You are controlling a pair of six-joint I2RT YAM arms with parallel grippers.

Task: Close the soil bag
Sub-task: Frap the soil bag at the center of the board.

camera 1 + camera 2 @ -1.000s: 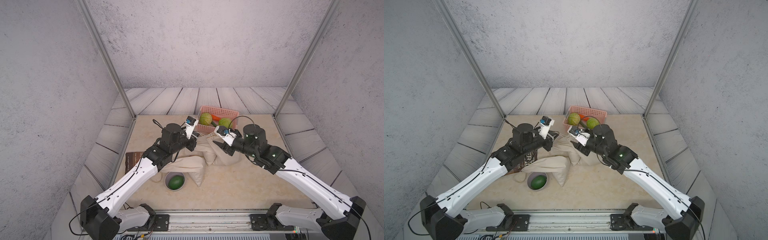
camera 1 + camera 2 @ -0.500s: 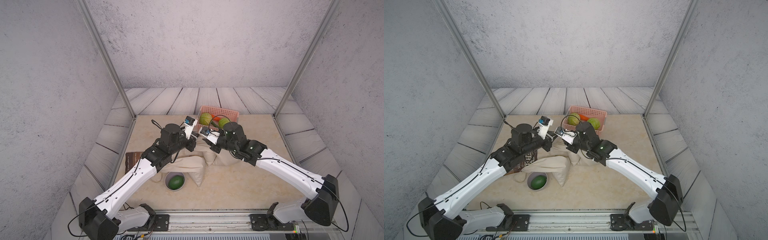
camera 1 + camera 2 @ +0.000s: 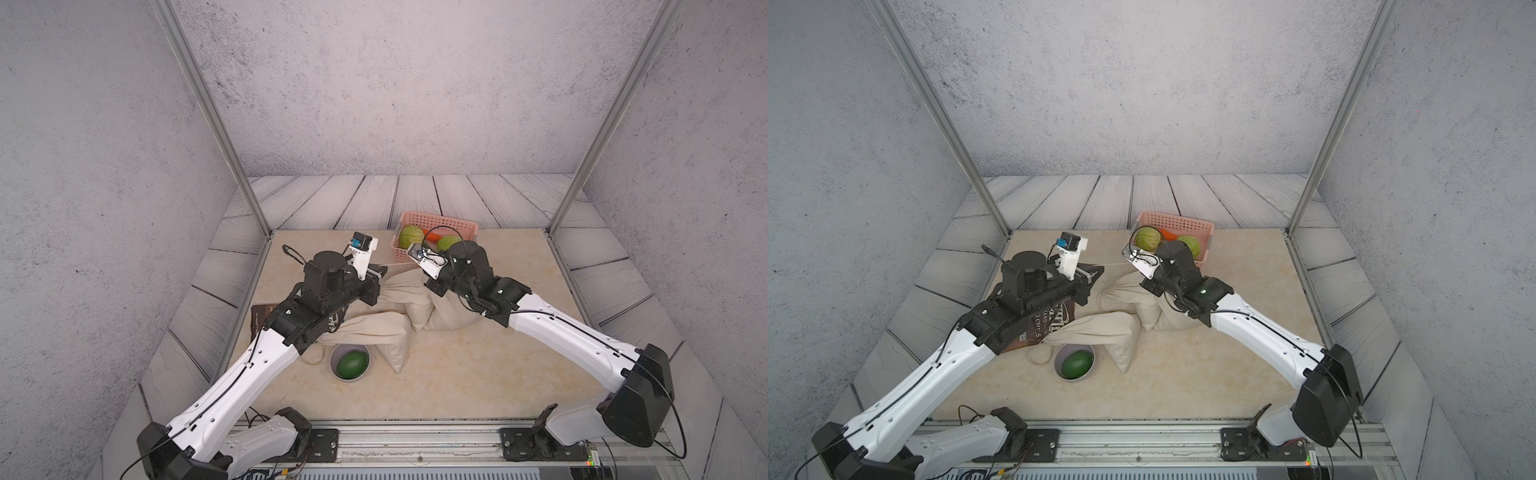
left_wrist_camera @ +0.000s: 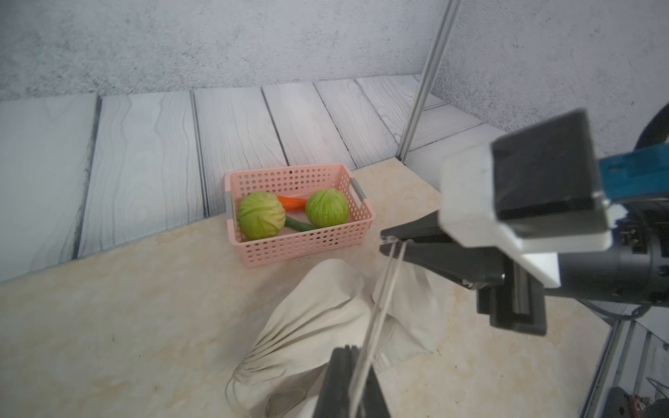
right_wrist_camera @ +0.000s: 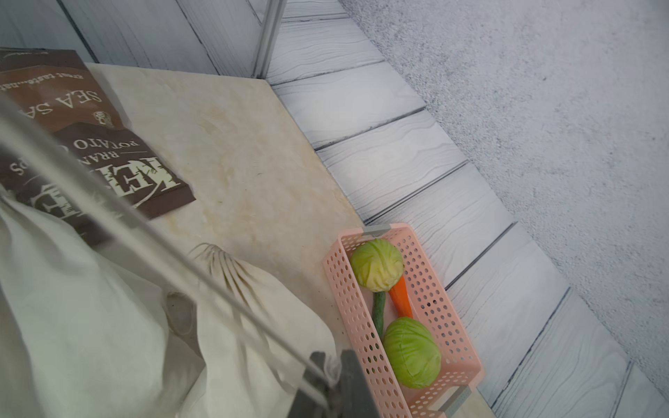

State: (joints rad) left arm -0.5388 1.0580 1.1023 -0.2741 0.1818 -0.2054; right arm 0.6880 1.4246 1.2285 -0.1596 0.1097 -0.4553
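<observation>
Since the earlier frame, my right end effector [image 4: 384,240] closed onto the thin white drawstring [image 4: 377,311]. Fully closed, my left end effector [image 4: 348,354] pinches it too.

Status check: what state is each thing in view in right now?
soil bag: lying down, mouth gathered
drawstring: taut between both grippers
left gripper: shut on drawstring
right gripper: shut on drawstring
basket: upright, holding vegetables
bowl: upright, holding avocado
chip bag: flat, partly under soil bag

"POTATO" and "SEA" on brown chip bag [image 5: 108,159]
</observation>
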